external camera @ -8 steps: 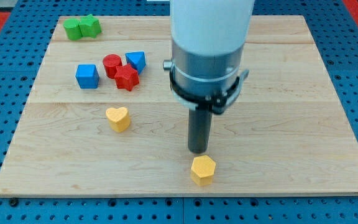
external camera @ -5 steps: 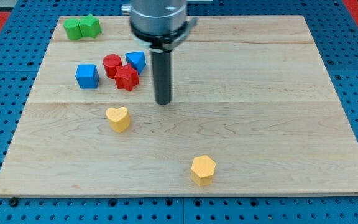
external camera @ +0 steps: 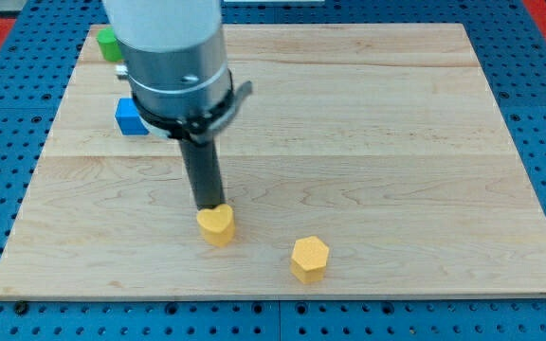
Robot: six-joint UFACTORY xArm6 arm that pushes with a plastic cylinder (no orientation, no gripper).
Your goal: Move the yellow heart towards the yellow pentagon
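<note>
The yellow heart (external camera: 216, 225) lies on the wooden board, low and left of centre. The yellow pentagon (external camera: 309, 259) lies to its lower right, a short gap between them. My tip (external camera: 208, 206) touches the heart's upper left edge, on the side away from the pentagon. The arm's wide body rises from there toward the view's top left.
A blue cube (external camera: 128, 116) shows partly at the arm's left edge. A green block (external camera: 108, 43) peeks out at the top left corner of the board (external camera: 425, 142). The arm hides the other blocks there.
My tip swung from beside the pentagon up to the board's upper middle, then down-left behind the heart. The heart has slid down and right, closer to the pentagon.
</note>
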